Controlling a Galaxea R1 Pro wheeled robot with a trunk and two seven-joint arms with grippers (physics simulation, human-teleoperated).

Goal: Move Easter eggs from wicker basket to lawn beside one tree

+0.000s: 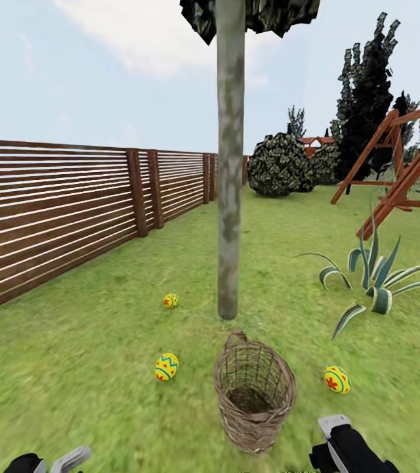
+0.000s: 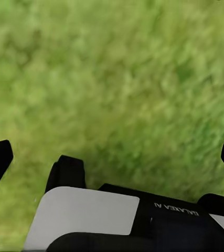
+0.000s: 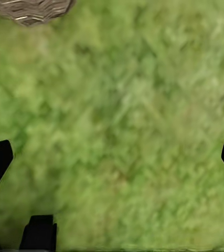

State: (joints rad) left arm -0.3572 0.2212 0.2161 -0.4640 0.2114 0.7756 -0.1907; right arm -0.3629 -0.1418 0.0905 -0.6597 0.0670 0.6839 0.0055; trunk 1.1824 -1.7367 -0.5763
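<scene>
Yellow eggs (image 1: 170, 300) (image 1: 167, 366) (image 1: 336, 379) lie scattered on the lawn (image 1: 92, 368) around the tree (image 1: 230, 197), the wicker basket (image 1: 254, 394) looks emptied, so both hands (image 2: 112, 157) (image 3: 112, 157) hang spread apart, holding nothing.

To my left a brown slatted wooden fence (image 1: 59, 210) runs into the distance. A spiky striped agave (image 1: 377, 282) grows at right, before a wooden swing frame (image 1: 400, 171), rounded bushes (image 1: 279, 164) and a dark conifer (image 1: 367, 85).
</scene>
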